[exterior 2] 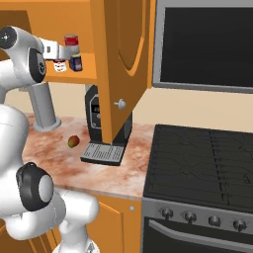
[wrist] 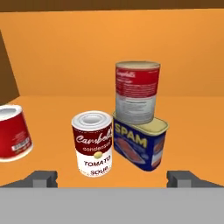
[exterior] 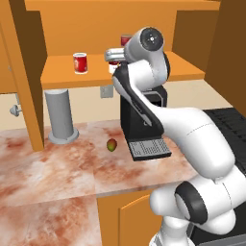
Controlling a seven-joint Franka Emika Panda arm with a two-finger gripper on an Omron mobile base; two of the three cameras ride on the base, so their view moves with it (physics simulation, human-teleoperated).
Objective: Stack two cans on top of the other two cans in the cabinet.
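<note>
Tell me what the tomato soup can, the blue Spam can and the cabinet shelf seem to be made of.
Tomato soup can: probably metal, judging by its grey ringed lid, wrapped in a red and white label that looks like paper. Blue Spam can: likely printed tin, though its pale flat top shows no shine. Cabinet shelf: matte orange-brown, presumably painted wood; no grain shows.

Red can (exterior: 80,63) on cabinet shelf (exterior: 62,72)

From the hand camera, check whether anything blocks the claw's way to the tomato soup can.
Nothing visible does. The tomato soup can stands upright on the cabinet shelf, straight ahead of the open claw. The blue can with a red can stacked on it stands just beside it.
</note>
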